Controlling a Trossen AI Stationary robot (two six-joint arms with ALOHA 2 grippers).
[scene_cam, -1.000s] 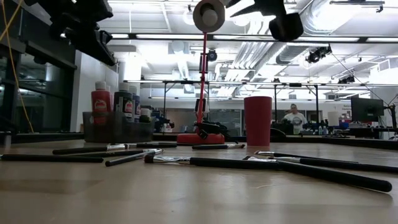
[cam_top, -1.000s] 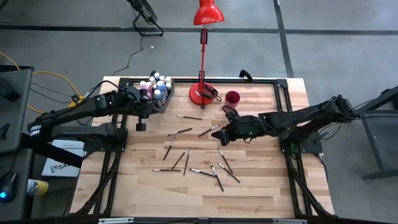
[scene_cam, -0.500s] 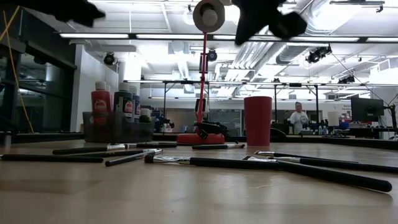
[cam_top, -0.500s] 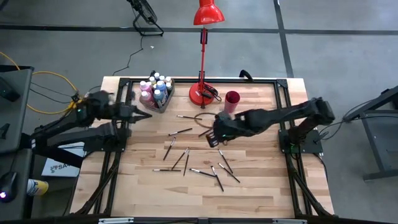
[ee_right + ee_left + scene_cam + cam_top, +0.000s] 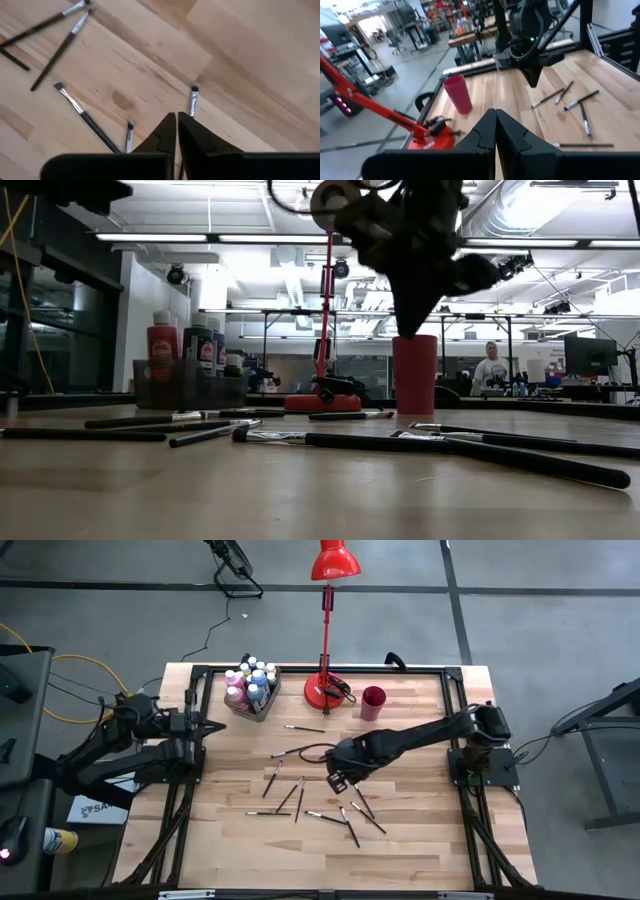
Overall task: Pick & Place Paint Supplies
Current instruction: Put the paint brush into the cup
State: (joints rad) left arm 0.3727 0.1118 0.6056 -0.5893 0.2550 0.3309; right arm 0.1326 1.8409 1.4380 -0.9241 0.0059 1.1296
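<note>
Several thin dark-handled paintbrushes (image 5: 290, 795) lie flat and scattered across the middle of the wooden table, also seen in the low view as paintbrushes (image 5: 400, 442). White-capped paint bottles (image 5: 248, 680) stand in the translucent grey bin (image 5: 262, 700) at the far left. My right gripper (image 5: 338, 780) hangs shut, pointing down, above the brushes near the table's centre; its wrist view shows brushes (image 5: 82, 107) below the shut right gripper (image 5: 176, 122). My left gripper (image 5: 207, 726) is shut at the left edge, clear of the bin.
A dark red cup (image 5: 373, 700) stands at the far side, right of the red desk lamp's base (image 5: 325, 690). A black frame (image 5: 455, 690) borders the table. Bare wood lies along the near edge. A person (image 5: 490, 370) stands in the room behind.
My left gripper has drawn back from the bin toward the table's left edge. My right gripper has moved slightly toward the near edge, coming down and tipping to point at the brushes in the centre. No brush or bottle has moved.
</note>
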